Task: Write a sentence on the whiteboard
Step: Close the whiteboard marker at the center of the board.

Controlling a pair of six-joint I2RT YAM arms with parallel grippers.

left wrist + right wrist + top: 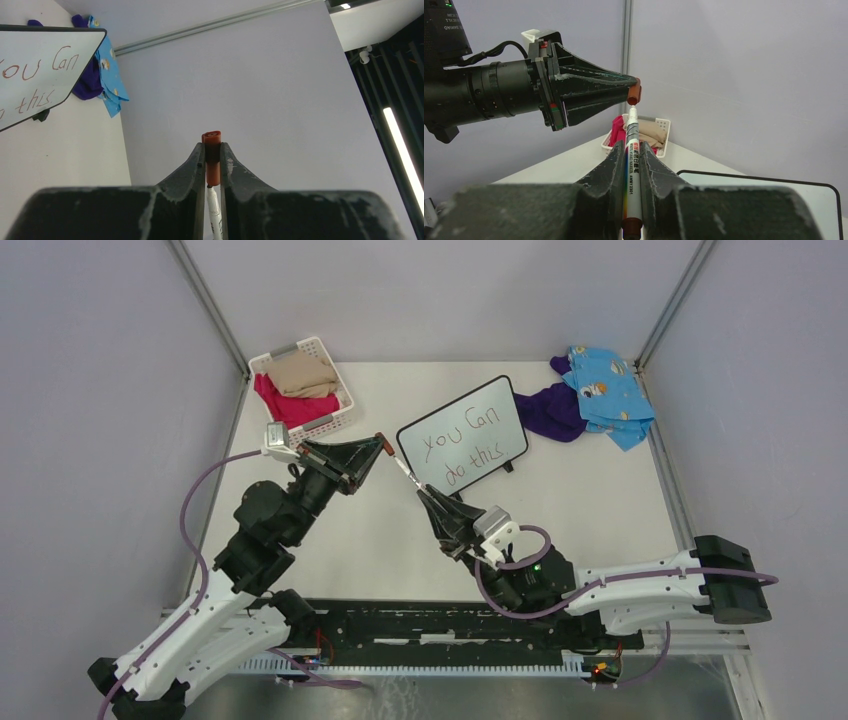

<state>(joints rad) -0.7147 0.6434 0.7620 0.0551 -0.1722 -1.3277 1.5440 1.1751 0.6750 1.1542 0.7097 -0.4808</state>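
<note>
whiteboard (463, 434) just beyond right gripper (426, 494) — clamps marker (408, 476)

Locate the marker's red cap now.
In the top view, the red cap sits left of centre, pinched in the left jaws, just left of the whiteboard, near the marker tip.

One whiteboard (463, 435) carries one sentence (462, 447) of four words. There is one marker (631, 150), one red cap (212, 155) and one basket (340, 412). Four cloths in all: a beige cloth (305, 373), a pink cloth (290, 405), a purple cloth (550, 412) and a blue cloth (605, 390).
</note>
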